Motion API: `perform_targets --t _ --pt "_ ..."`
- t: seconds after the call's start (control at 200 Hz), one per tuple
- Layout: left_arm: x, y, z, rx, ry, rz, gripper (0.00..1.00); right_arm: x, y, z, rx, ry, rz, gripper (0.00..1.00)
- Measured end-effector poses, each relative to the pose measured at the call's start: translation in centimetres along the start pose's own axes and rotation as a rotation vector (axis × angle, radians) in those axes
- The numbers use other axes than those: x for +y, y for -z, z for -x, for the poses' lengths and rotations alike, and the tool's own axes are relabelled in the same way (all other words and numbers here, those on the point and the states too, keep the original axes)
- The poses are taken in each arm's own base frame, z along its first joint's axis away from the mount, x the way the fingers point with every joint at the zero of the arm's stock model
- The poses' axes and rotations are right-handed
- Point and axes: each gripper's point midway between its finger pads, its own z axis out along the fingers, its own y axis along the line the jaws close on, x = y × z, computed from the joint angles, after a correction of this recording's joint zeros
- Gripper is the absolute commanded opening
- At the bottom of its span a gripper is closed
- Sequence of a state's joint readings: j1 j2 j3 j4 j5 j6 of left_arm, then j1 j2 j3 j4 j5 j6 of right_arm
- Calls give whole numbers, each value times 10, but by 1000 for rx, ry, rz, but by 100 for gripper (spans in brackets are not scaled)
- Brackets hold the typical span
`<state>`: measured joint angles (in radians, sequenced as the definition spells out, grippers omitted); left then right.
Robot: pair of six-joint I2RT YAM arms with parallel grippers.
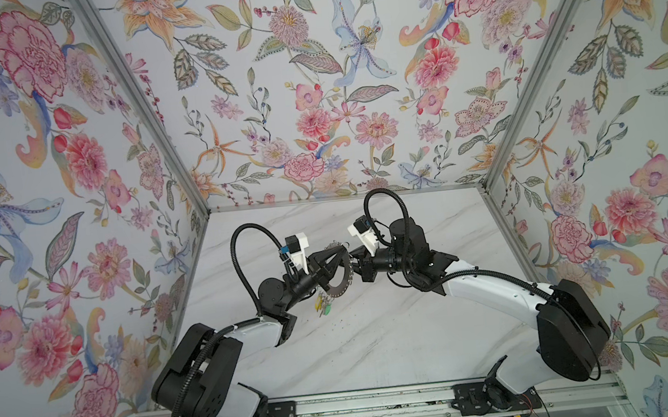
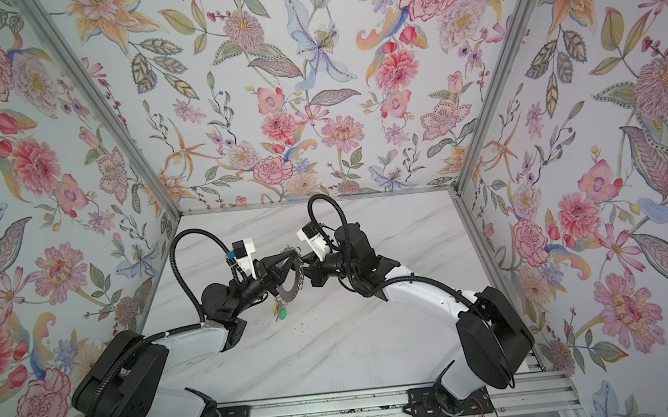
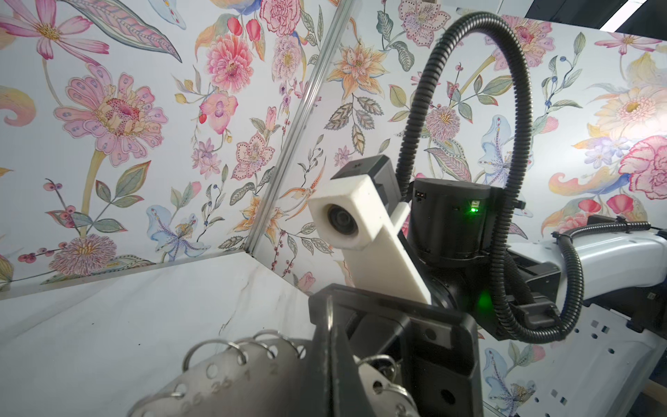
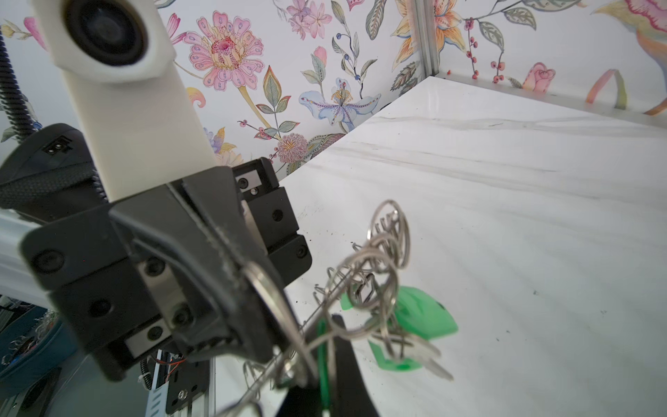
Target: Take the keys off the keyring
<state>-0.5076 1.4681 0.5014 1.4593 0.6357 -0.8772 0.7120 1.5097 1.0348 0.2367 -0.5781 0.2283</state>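
While both arms meet over the middle of the desk (image 1: 378,339), the keyring (image 1: 341,284) is held tilted in the air between them. At the ring's 12 o'clock the left claw (image 1: 345,252) is clamped together on the rim. Just beside it, near 2 o'clock, the right claw (image 1: 354,257) is closed tight against the rim; whether it pinches the ring or one of the wire loops (image 3: 231,348) cannot be told. From the 7 o'clock side the keys (image 1: 323,305) dangle in a bunch, tags green and yellow.
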Motion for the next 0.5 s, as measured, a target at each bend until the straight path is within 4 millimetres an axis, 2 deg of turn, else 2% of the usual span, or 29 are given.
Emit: perform_targets --t 0.305,0.5 --pt "10 -10 -5 32 97 -14 0 -26 10 2 -5 46 -101 0" --pt "11 -14 -5 43 120 -13 0 -34 12 5 -5 88 -144 0"
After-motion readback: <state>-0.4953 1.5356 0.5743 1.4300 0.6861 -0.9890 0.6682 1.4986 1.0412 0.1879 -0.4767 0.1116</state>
